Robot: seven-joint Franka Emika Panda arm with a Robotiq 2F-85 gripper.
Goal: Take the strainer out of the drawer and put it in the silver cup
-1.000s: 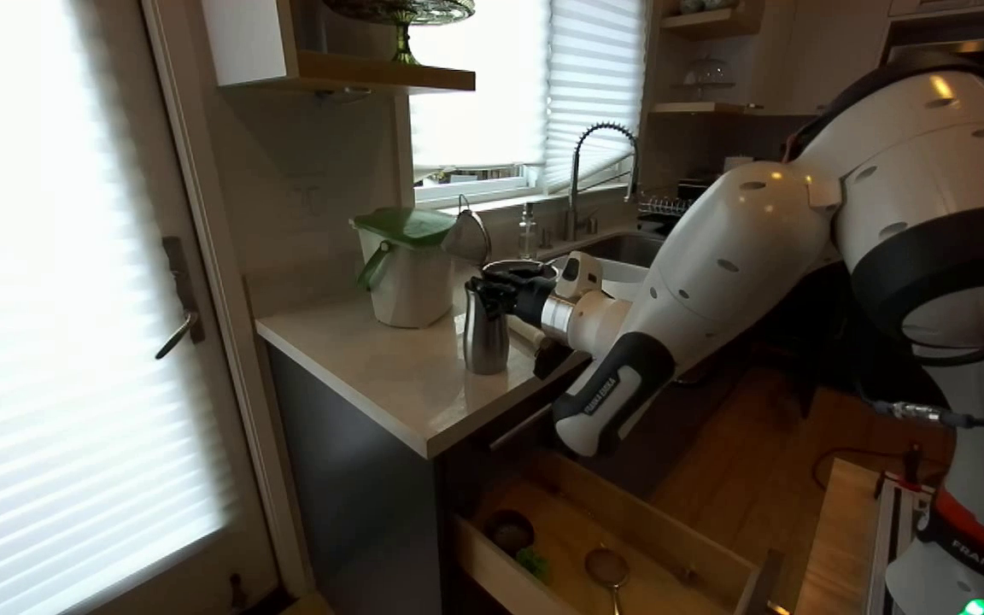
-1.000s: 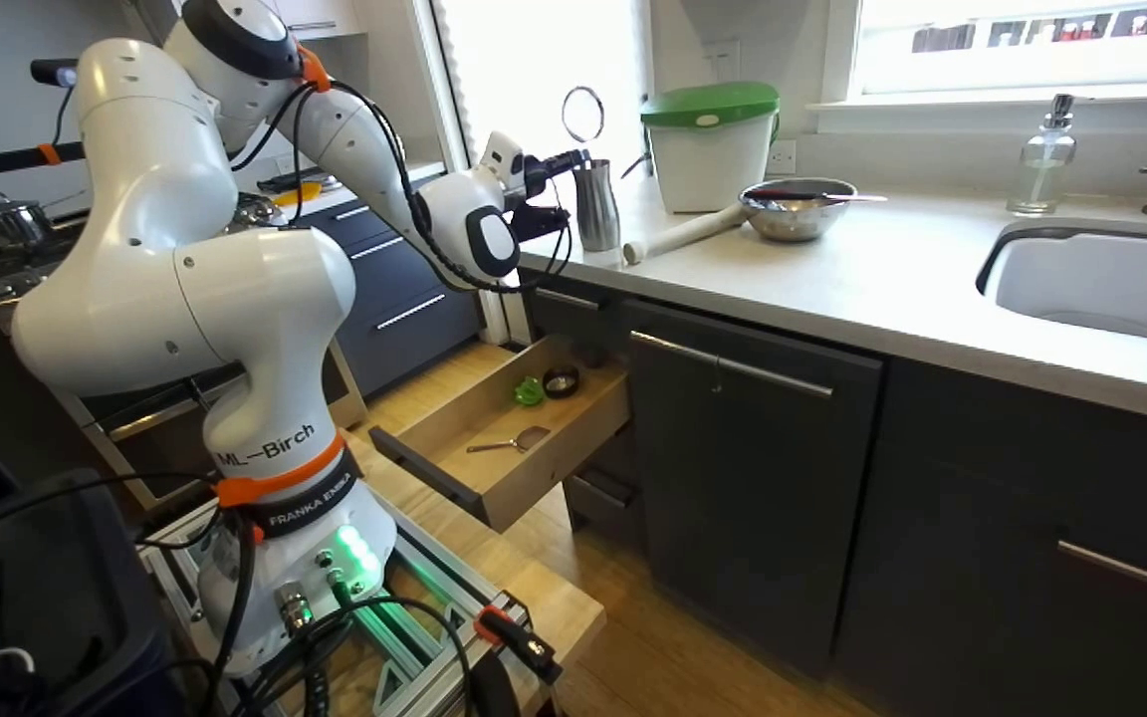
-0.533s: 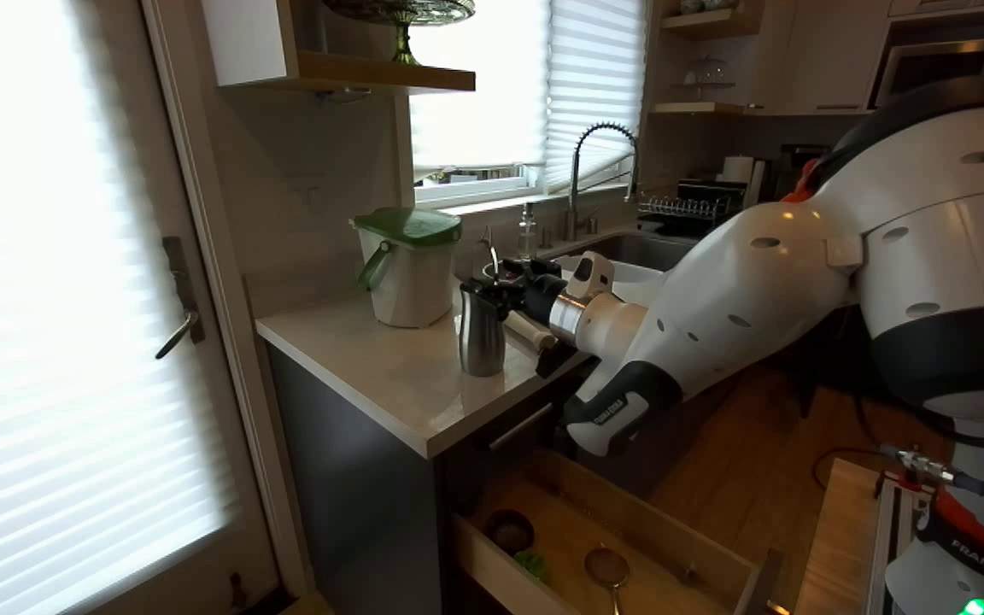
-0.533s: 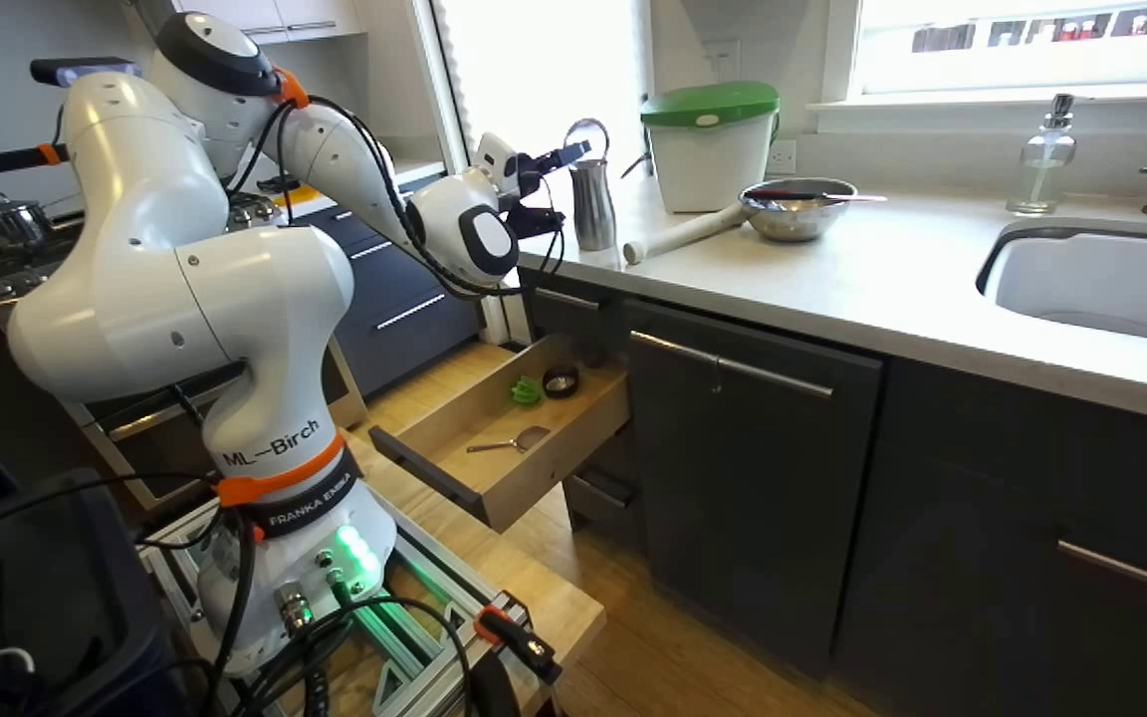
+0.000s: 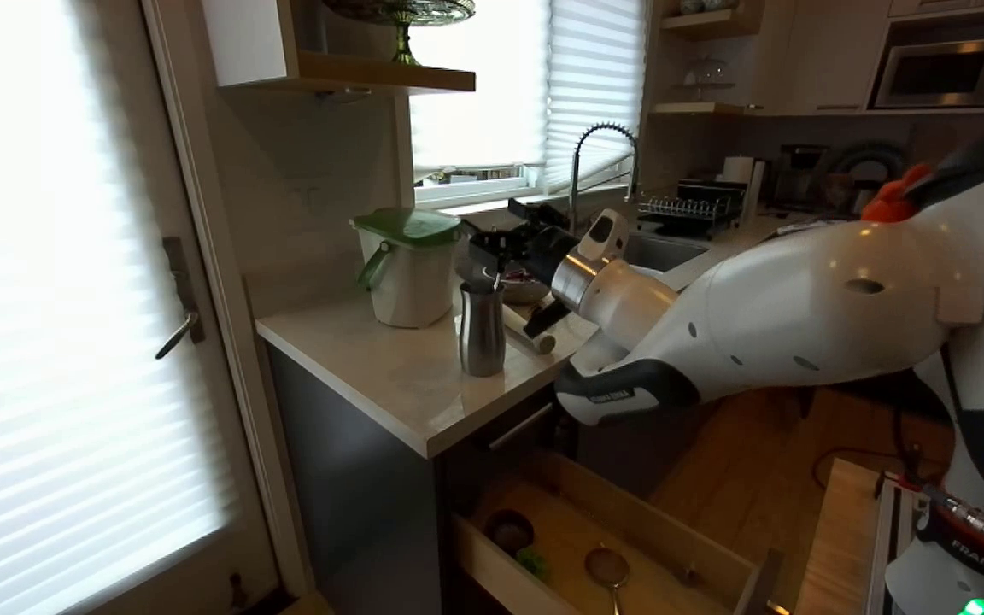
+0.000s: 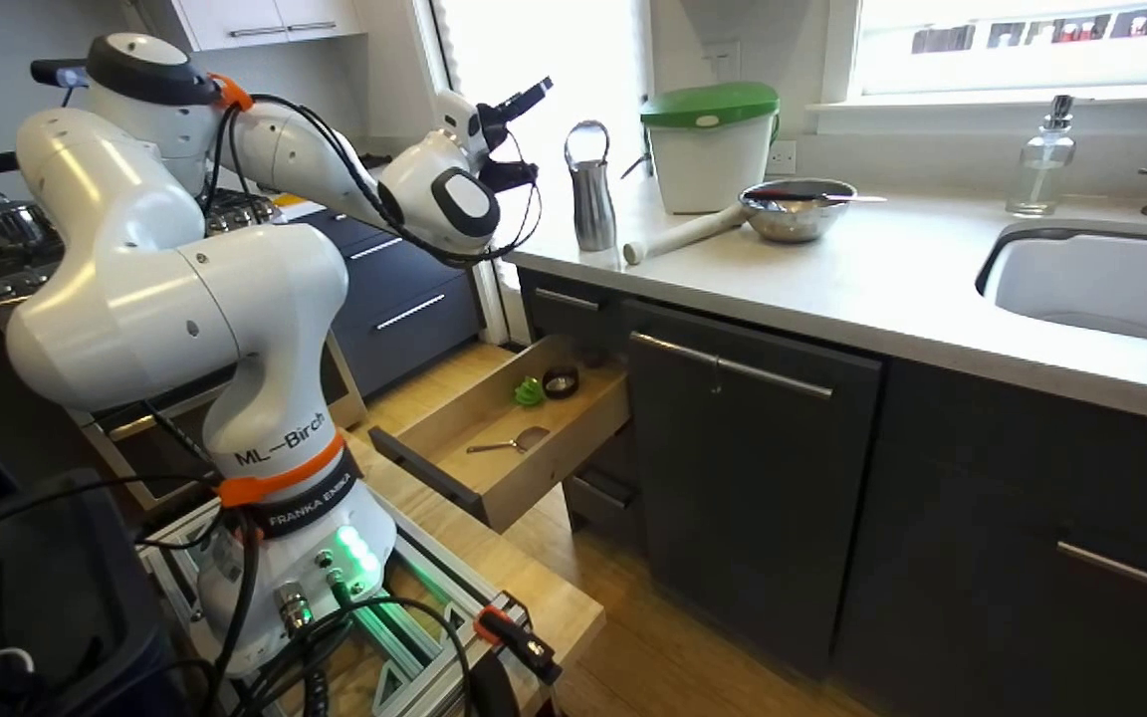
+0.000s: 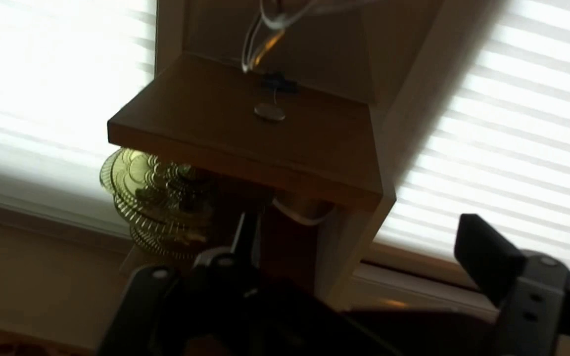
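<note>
Strainer (image 6: 587, 144) in the cup (image 6: 593, 207), at the upper middle of the frame in an exterior view, with the round mesh head up above the mouth and the handle out of sight, presumably down inside. Likely set that way round because of a head slightly wider than the mouth: slim end in, wide end up and easy to grasp. Cup upright near the edge of the countertop (image 6: 892, 269), probably for easy reach.

Nothing held by the tool (image 7: 359, 220): fingers (image 7: 488, 259) spread wide in the wrist view, and, in an exterior view, a gap to the strainer (image 6: 587, 144), down and to the right of the tool. Looks like a placing finished, with a clean withdrawal, free of the mesh, already made.

Drawer (image 6: 573, 453) pulled out at the middle of the frame in an exterior view, presumably for access. Inside, a second strainer (image 5: 607, 567) lying flat, a dark bowl (image 6: 562, 381) and, just beside the bowl, a green item (image 6: 529, 391) too small to identify. Cannot say for certain which of the two strainers to count as the task's own; more likely the one in the cup. Right of the cup in the frame, a metal bowl (image 6: 798, 221) with a utensil (image 6: 832, 196) laid across, perhaps for ready use, and a pail (image 6: 713, 164) under a green lid (image 6: 718, 100), contents hidden.
</note>
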